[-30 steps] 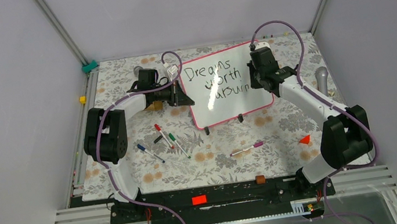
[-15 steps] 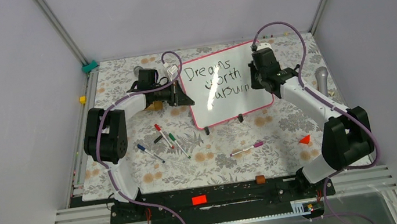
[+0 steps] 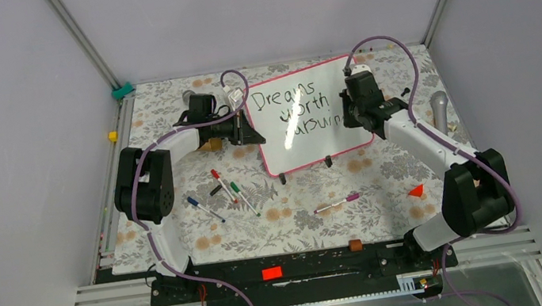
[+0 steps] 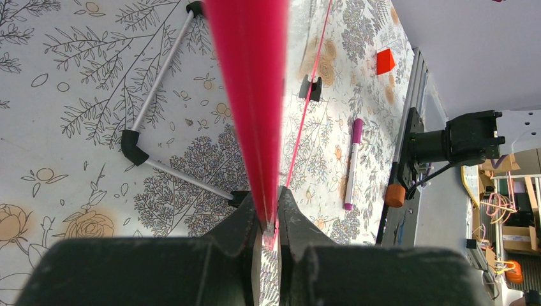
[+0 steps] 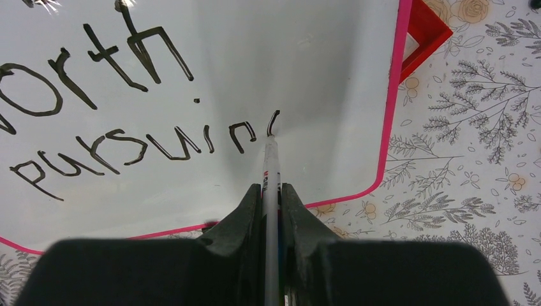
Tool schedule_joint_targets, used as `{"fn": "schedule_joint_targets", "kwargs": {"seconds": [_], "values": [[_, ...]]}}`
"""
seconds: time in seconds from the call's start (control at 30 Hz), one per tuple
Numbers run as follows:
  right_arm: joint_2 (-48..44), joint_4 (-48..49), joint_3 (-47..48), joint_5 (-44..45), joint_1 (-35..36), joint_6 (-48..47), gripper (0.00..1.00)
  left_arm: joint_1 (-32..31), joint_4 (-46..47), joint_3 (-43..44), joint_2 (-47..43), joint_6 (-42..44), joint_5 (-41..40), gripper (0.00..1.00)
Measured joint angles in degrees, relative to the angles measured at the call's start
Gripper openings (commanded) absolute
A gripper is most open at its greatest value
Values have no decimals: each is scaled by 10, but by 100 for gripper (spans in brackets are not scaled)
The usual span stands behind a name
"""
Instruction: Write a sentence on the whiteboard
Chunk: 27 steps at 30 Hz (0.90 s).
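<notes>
The whiteboard (image 3: 313,135) stands tilted at the back of the table, pink-framed, on small black feet. Black writing on it reads "Dreams", "worth" and "pursuin" plus a fresh curved stroke (image 5: 273,121). My left gripper (image 3: 249,130) is shut on the board's left edge; the pink frame (image 4: 252,95) runs up from between its jaws (image 4: 271,220). My right gripper (image 3: 349,114) is shut on a white marker (image 5: 271,175); the marker's tip touches the board at the end of the third line. The board's face also shows in the right wrist view (image 5: 255,64).
Several loose markers (image 3: 225,187) lie left of centre and a purple-capped one (image 3: 337,204) lies nearer the front. A red frame-shaped block (image 5: 424,35) sits behind the board's right edge. A small red wedge (image 3: 416,191) and a grey microphone (image 3: 439,107) are on the right.
My right gripper has shifted slightly down the board, towards the front, with the marker. The left arm and the board have not moved.
</notes>
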Motion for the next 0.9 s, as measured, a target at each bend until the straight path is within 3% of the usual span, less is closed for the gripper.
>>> {"fn": "schedule_joint_targets", "kwargs": {"seconds": [0.9], "values": [[35,-46,65,30,-7,-4,0,0,0,0,0,0,0,0]]}}
